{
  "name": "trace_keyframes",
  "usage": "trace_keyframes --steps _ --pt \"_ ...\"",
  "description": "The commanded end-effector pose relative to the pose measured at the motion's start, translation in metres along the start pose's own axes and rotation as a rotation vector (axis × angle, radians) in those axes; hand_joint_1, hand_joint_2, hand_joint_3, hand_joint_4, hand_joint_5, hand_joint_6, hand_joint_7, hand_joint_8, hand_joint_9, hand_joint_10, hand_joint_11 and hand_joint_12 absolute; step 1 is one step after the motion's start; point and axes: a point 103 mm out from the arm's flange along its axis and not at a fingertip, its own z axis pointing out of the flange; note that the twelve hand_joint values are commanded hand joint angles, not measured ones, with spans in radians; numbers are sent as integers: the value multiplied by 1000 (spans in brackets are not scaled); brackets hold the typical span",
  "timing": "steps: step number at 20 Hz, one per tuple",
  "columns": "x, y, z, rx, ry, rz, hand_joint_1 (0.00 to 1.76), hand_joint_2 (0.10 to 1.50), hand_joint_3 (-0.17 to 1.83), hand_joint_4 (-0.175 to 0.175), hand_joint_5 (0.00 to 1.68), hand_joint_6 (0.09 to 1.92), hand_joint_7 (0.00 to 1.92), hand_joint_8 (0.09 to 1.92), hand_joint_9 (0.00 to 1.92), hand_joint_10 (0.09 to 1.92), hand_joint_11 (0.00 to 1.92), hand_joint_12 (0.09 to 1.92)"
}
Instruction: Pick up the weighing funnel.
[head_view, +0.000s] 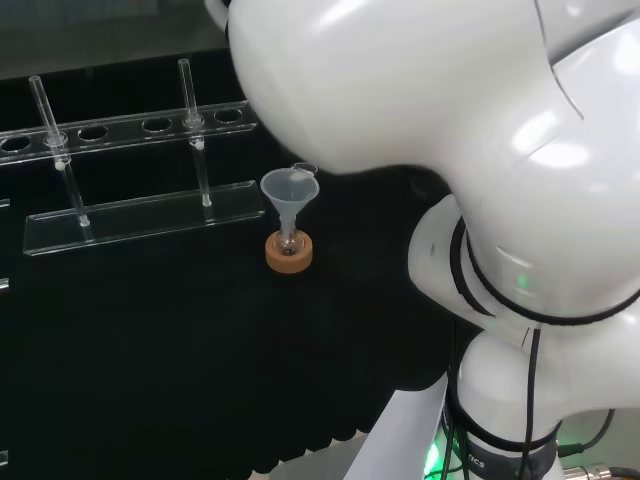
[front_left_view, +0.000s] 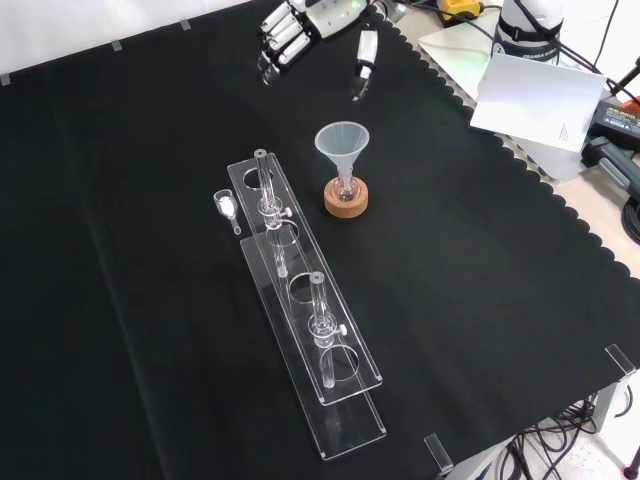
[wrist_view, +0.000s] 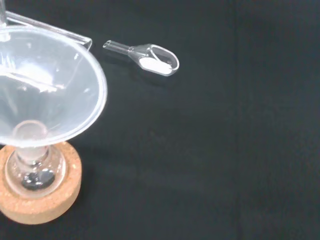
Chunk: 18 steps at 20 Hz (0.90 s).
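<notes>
The weighing funnel (front_left_view: 227, 207) is a small clear scoop with white powder in it. It lies on the black cloth, just left of the test tube rack's far end in the front view. In the wrist view the weighing funnel (wrist_view: 152, 59) lies apart from the big funnel (wrist_view: 45, 85), its short stem pointing toward that funnel's rim. The hand (front_left_view: 300, 25) hovers at the top of the front view, well beyond the scoop, open, with relaxed fingers and the thumb (front_left_view: 367, 55) spread, holding nothing.
The big funnel (front_left_view: 343, 145) stands in a small flask on a cork ring (front_left_view: 346, 198), right of the scoop in the front view. A clear test tube rack (front_left_view: 310, 320) with two tubes runs toward the front edge. White paper (front_left_view: 535, 95) lies off the cloth, top right.
</notes>
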Motion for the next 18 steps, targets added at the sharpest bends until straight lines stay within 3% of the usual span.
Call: trace_keyframes --steps 1,11,18 --pt "-18 13 -7 -4 9 -10 527 713 188 -42 369 87 154 661 338 694 224 1408" --pt "-50 58 -12 15 27 11 593 728 199 -43 381 87 188 669 366 684 240 1398" --pt "-59 103 0 46 43 -8 732 722 251 -38 460 87 269 668 470 632 296 1355"
